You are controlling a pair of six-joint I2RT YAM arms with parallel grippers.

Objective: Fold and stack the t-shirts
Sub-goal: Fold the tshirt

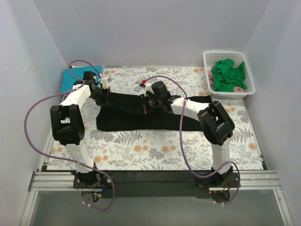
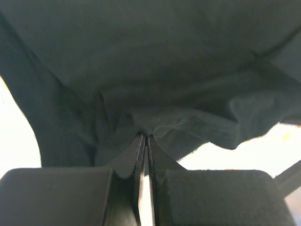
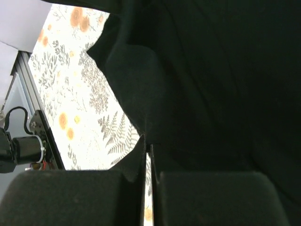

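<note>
Folding the black shirt (image 1: 136,121), mid-frame: left gripper (image 2: 145,137) and right gripper (image 3: 147,143) each pinched its upper edge; the next move probably needed both drawn evenly toward the lower frame.

Fern-print table cover (image 1: 155,146) under black t-shirt (image 1: 141,121), teal t-shirt (image 1: 70,82) far-left, white basket (image 1: 207,70) far-right.

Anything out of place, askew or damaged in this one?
Nothing spilled or damaged. The black t-shirt lies bunched and uneven on the table cover, pinched by the left gripper and right gripper. Green shirts sit crumpled in the white basket; the teal shirt lies folded at the far-left corner.
</note>
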